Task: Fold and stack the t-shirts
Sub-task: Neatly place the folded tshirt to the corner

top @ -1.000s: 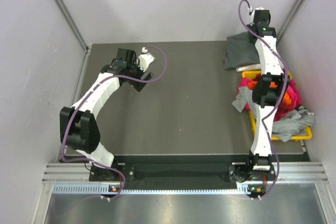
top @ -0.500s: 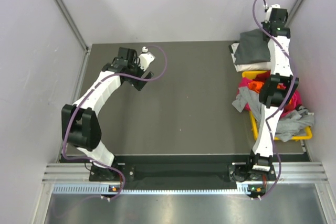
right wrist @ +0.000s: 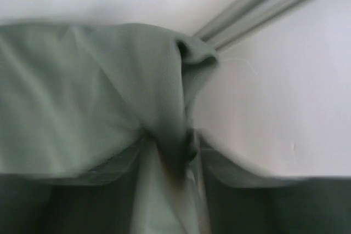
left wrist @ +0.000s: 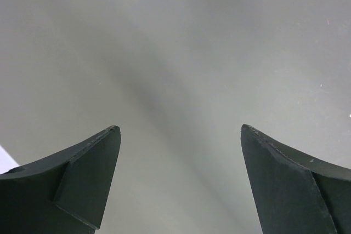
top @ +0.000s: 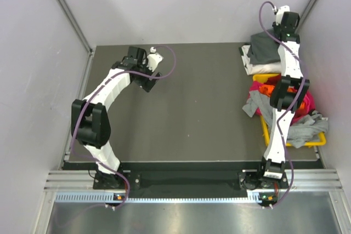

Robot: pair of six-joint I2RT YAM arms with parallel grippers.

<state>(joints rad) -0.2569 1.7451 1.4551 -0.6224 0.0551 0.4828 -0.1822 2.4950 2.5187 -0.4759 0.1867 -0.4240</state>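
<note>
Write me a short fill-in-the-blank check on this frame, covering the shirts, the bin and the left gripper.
1. The dark grey t-shirt rests on the white t-shirt in the far ____ corner of the table.
2. The left gripper is ____ and holds nothing.
3. The unfolded shirts sit in a ____ bin.

Missing words: right; open; yellow

Two slender arms are seen, the left arm [top: 109, 88] and the right arm [top: 276, 135], each built of white links with bulky black joint housings [top: 90, 127]. A purple cable [top: 167, 61] is looped along each. Black bases [top: 267, 181] are bolted at 6 o'clock. The fingers [left wrist: 82, 184] of the left tool [left wrist: 180, 130] are dark matte wedges.
</note>
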